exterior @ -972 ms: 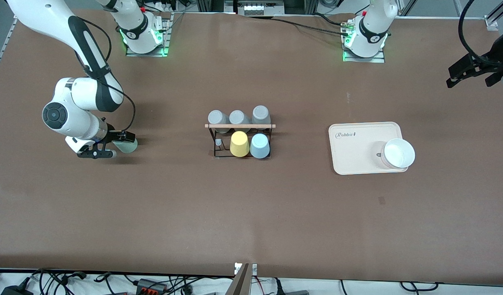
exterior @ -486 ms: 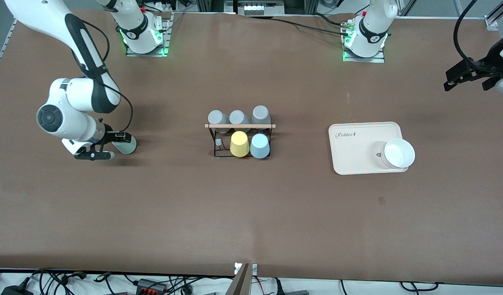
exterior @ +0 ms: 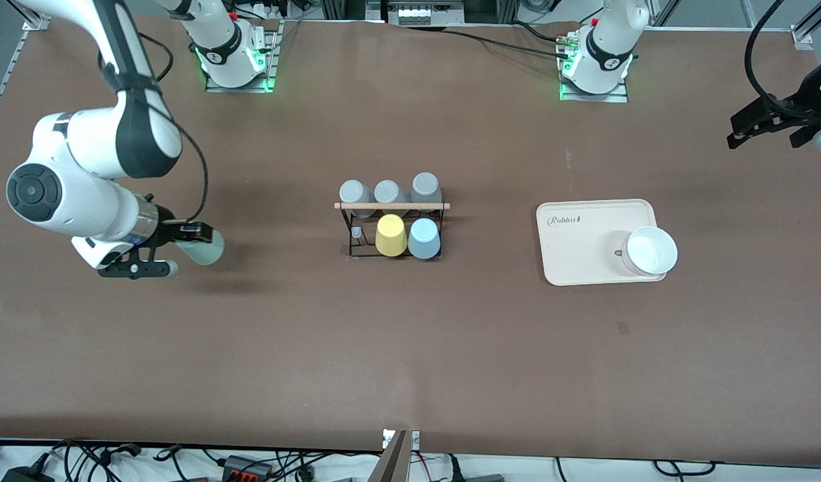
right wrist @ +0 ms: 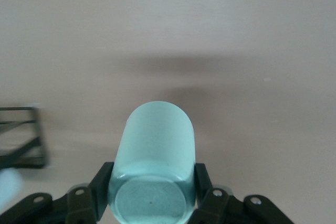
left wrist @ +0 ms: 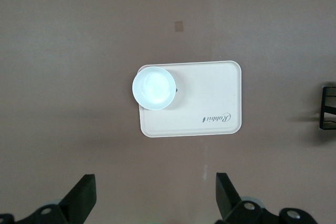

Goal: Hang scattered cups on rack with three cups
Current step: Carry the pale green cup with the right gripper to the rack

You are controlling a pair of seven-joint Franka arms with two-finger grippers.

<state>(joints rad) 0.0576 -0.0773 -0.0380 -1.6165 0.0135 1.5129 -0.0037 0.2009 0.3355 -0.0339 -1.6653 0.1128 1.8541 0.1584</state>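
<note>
Since the earlier frame the right gripper point(exterior: 171, 250) has risen higher over the brown surface point(exterior: 410, 348), lifting the pale mint green tapered plastic cup point(exterior: 203, 249) on its side, while the light blue tapered plastic cup point(exterior: 424, 239) sits upturned on the small black wire rack with its light wooden rod point(exterior: 391, 206). From the left wrist, the left gripper point(left wrist: 156, 198) waits with fingers spread apart high over the cream tray point(left wrist: 210, 98). From the right wrist, both fingers point(right wrist: 205, 184) clamp the mint cup's sides.

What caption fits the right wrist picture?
Right pincer shut on the pale mint green plastic cup above the brown table.
</note>
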